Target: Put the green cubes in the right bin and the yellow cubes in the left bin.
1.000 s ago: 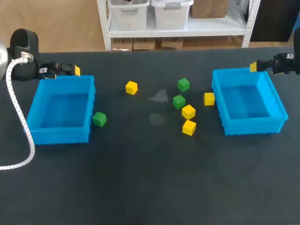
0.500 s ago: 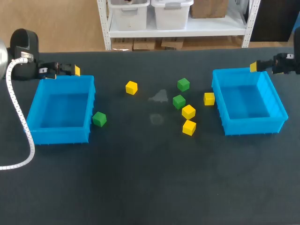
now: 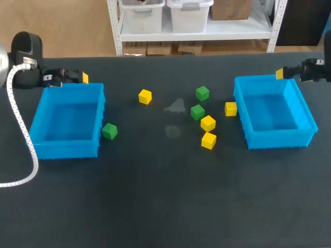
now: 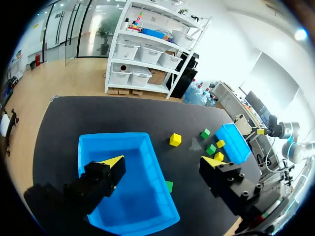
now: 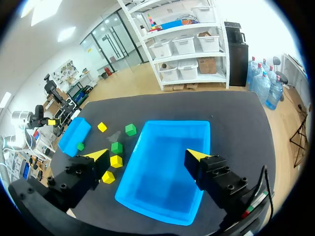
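Seven cubes lie on the black table [image 3: 155, 206], and none is in a bin. Four are yellow and three are green.

One yellow cube [image 3: 145, 96] sits alone, upper left of the frame's centre. A second yellow cube [image 3: 231, 109] lies just beside the right bin's [image 3: 279, 138] left wall. A third yellow cube [image 3: 208, 123] and a fourth yellow cube [image 3: 208, 140] lie close together right of centre.

One green cube [image 3: 202, 93] lies above a second green cube [image 3: 197, 112], which is just beside the third yellow cube. The last green cube [image 3: 109, 131] lies next to the right wall of the left bin [image 3: 66, 150].

There are two blue bins, one at mid-left and one at mid-right.

The left gripper [image 3: 83, 78] hangs at upper left, just behind the left bin's far rim. In its wrist view the fingers [image 4: 112, 161] are spread wide over that bin, gripping nothing.

The right gripper [image 3: 280, 73] hangs at upper right, by the right bin's far rim. Its fingers [image 5: 197, 155] are likewise wide apart above the bin, empty and touching nothing.
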